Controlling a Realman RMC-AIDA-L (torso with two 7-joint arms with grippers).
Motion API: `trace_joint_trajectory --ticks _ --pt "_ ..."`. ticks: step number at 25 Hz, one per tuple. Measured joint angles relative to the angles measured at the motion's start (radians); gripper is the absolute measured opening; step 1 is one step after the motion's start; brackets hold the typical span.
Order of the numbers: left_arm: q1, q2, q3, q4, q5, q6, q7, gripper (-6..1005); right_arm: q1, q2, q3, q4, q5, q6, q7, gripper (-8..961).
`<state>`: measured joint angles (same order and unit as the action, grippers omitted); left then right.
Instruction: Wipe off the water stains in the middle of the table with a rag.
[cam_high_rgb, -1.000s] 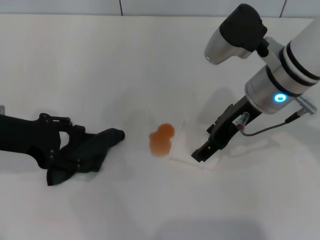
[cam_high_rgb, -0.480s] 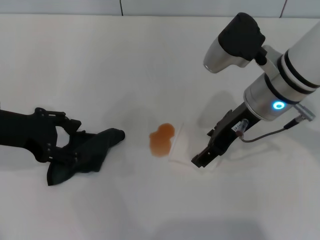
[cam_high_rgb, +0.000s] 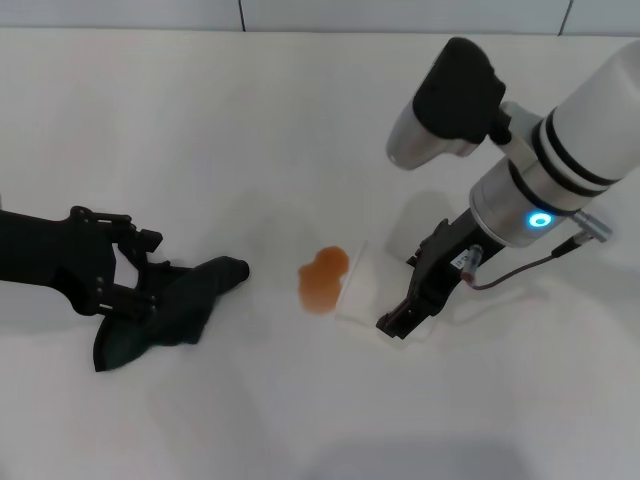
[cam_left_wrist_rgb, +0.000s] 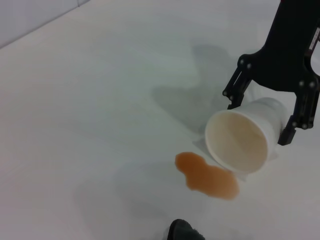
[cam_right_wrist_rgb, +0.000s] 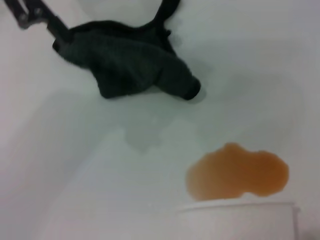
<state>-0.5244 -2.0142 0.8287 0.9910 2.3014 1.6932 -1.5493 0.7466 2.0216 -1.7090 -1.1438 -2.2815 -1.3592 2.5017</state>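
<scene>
The water stains (cam_high_rgb: 323, 280) are a small orange blotch near the middle of the white table (cam_high_rgb: 200, 120), also seen in the left wrist view (cam_left_wrist_rgb: 207, 177) and the right wrist view (cam_right_wrist_rgb: 237, 171). The dark rag (cam_high_rgb: 170, 308) lies flat to the blotch's left, its pointed tail towards it. My left gripper (cam_high_rgb: 150, 268) is open, its fingers spread over the rag's far-left edge. Just right of the blotch, my right gripper (cam_high_rgb: 400, 318) is open over a white paper cup (cam_left_wrist_rgb: 242, 140). The cup lies on its side, mouth towards the stain.
A grey wall edge runs along the table's far side. The right arm's large white and black body (cam_high_rgb: 520, 150) hangs over the table's right half.
The left gripper's open fingers have shifted slightly over the rag, which stays in place. The right gripper has shifted slightly left.
</scene>
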Motion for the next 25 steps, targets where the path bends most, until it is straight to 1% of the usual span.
trace_joint_trajectory --ticks 9,16,21,23,25 --pt "0.0 -0.004 0.0 0.0 -0.005 -0.007 0.0 808 0.012 0.001 -0.021 0.04 0.0 0.031 -0.055 853" --pt "0.001 -0.007 0.0 0.0 -0.005 -0.014 0.0 805 0.011 0.002 -0.023 0.044 0.009 0.034 -0.083 854" --pt "0.004 -0.007 -0.004 0.0 -0.01 -0.014 0.003 803 0.001 0.002 -0.021 0.037 0.009 0.041 -0.088 744" --pt "0.008 -0.007 -0.01 0.0 -0.013 -0.015 0.005 802 -0.004 0.0 -0.014 0.028 0.01 0.042 -0.092 735" --pt "0.01 -0.005 -0.012 -0.001 -0.014 -0.015 0.005 801 -0.024 -0.003 0.007 0.004 0.015 0.038 -0.111 725"
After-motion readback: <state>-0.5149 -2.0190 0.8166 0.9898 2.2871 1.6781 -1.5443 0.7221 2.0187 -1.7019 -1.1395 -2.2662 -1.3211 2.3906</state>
